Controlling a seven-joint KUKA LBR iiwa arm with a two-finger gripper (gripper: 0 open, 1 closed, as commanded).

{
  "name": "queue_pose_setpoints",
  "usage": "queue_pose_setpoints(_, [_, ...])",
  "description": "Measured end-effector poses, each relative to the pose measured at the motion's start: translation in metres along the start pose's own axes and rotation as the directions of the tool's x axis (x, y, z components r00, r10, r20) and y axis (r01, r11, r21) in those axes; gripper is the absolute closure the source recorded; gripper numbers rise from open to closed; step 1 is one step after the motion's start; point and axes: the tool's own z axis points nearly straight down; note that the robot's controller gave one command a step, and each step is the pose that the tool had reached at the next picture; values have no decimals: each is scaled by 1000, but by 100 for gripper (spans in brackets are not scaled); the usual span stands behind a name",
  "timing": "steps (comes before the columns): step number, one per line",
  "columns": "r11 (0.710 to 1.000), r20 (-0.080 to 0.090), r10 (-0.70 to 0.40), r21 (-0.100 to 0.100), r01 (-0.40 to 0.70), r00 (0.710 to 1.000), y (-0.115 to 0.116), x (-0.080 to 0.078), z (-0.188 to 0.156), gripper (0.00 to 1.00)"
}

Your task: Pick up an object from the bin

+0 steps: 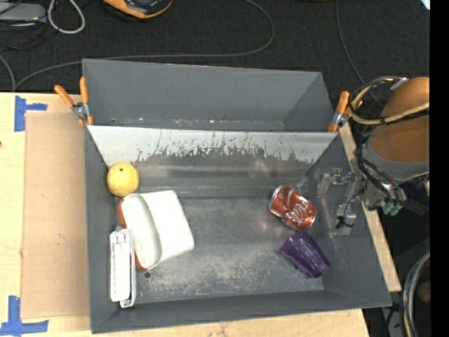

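My gripper (pixel 337 203) hangs over the bin's right side, close to the right wall, open with nothing between its fingers. Just left of it lies a crushed red drink can (pixel 293 209) on the bin floor. A small purple see-through plastic piece (pixel 305 255) lies below the can, towards the front right. The gripper touches neither of them.
On the bin's left side, a yellow ball (pixel 123 179) sits by the back left. In front of it, a white squarish dish (pixel 160 227) rests on an orange-red thing (pixel 123 213). A long white tool (pixel 121 266) lies along the left wall.
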Motion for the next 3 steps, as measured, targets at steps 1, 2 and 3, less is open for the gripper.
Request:
queue_pose_setpoints(1, [1000,7,-5,2,5,1000,1,-2,-4,0])
queue_pose_setpoints(2, [997,5,77,0,-77,997,5,-52,107,0])
queue_pose_setpoints(3, [989,20,145,1,-145,989,19,-55,40,0])
